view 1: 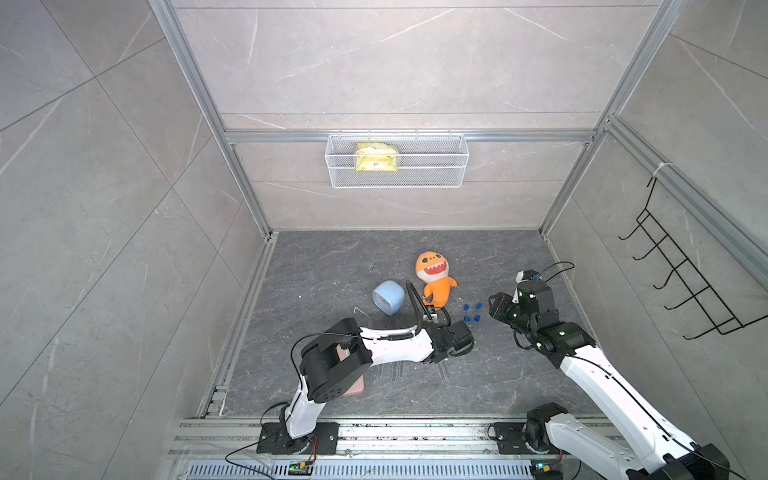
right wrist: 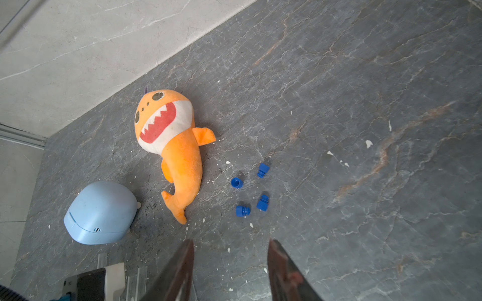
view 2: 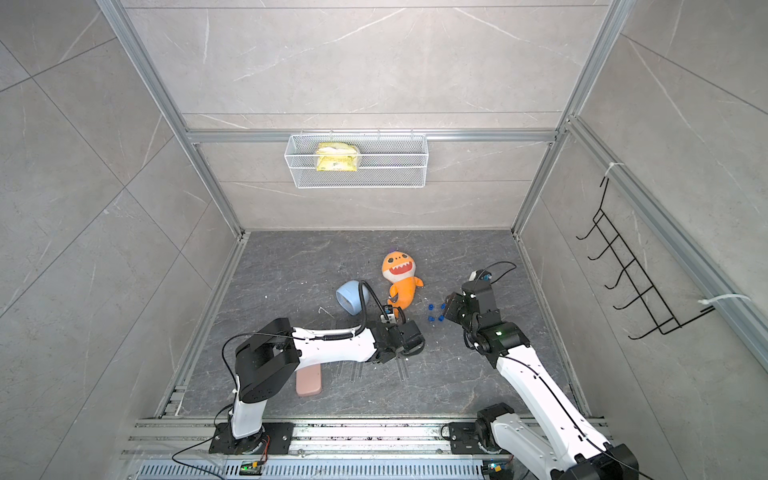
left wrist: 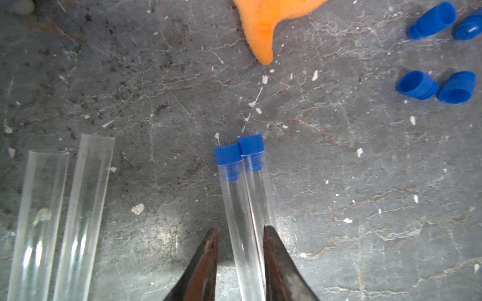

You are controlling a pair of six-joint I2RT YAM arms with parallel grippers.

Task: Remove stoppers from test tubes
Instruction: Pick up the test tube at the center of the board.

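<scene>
Two clear test tubes [left wrist: 236, 208] lie side by side on the dark floor, each plugged with a blue stopper [left wrist: 227, 155]. My left gripper [left wrist: 240, 228] is low over them and open. Its jaws straddle one tube: one finger is against the tube and a narrow gap is left at the other finger. Two more tubes [left wrist: 83, 203] lie nearby without stoppers. Several loose blue stoppers [right wrist: 242, 210] lie in a cluster [view 1: 471, 312] beside the plush toy. My right gripper [right wrist: 230, 241] hovers near that cluster, open, with nothing between its fingers.
An orange plush shark [view 1: 436, 276] and a pale blue cup [view 1: 388, 297] lie behind the left arm. A pink case [view 2: 309, 380] lies under the left arm's elbow. A wire basket [view 1: 397, 160] hangs on the back wall, and a black hook rack [view 1: 685, 270] on the right wall.
</scene>
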